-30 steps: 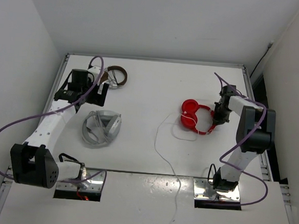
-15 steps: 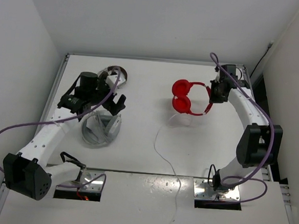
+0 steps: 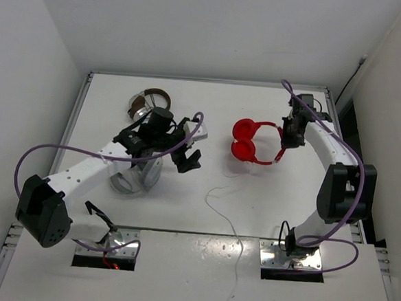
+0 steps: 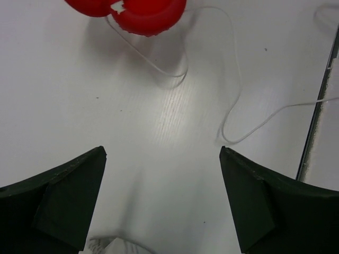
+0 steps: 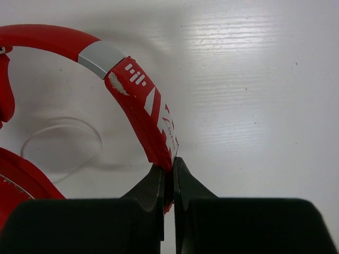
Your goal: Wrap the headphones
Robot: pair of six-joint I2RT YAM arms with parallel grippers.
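The red headphones [image 3: 250,141] hang in my right gripper [image 3: 284,137], which is shut on the thin red headband [image 5: 143,114]. The two ear cups [image 3: 242,150] sit left of the gripper, in the air well above the table. The white cable [image 3: 219,196] runs down from the cups, loops on the table and trails off the near edge. My left gripper [image 3: 188,153] is open and empty, left of the ear cups. In the left wrist view the red cups [image 4: 143,11] are at the top, and the cable [image 4: 233,100] curls ahead of the jaws.
Grey-white headphones [image 3: 133,177] lie under my left arm. Brown-and-silver headphones [image 3: 146,100] lie at the far left. Walls close the table on the left, back and right. The table's near edge [image 3: 201,233] is just in front of the arm bases.
My left gripper swung right across the table towards the red headphones. My right gripper lifted the headphones by the headband, moved them slightly back, then held about still.
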